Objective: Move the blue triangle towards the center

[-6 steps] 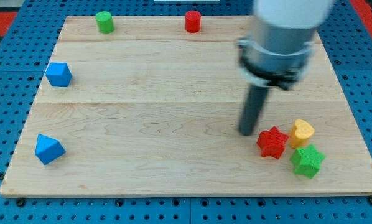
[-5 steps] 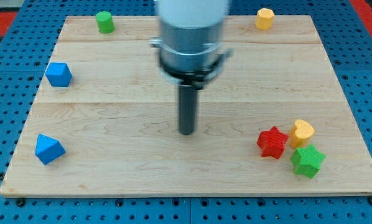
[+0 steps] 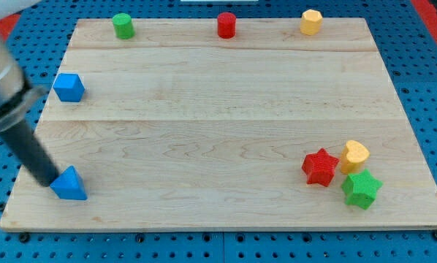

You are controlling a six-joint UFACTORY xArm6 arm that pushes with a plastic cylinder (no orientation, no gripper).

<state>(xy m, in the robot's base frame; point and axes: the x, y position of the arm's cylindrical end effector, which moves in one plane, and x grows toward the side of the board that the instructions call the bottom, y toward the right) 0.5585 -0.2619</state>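
Note:
The blue triangle (image 3: 69,184) lies near the board's lower left corner. My tip (image 3: 44,180) is on the board right at the triangle's left side, touching it or nearly so. The dark rod slants up to the view's left, where the arm shows blurred. A second blue block (image 3: 69,87), a cube-like shape, sits near the left edge, well above the triangle.
A green cylinder (image 3: 122,25), a red cylinder (image 3: 226,25) and a yellow block (image 3: 311,22) stand along the top edge. A red star (image 3: 320,166), a yellow heart (image 3: 354,155) and a green star (image 3: 362,188) cluster at the lower right. The wooden board (image 3: 218,109) lies on blue pegboard.
The arm swept from the board's right side across the middle to the lower left. The blue triangle has shifted slightly right and down and turned.

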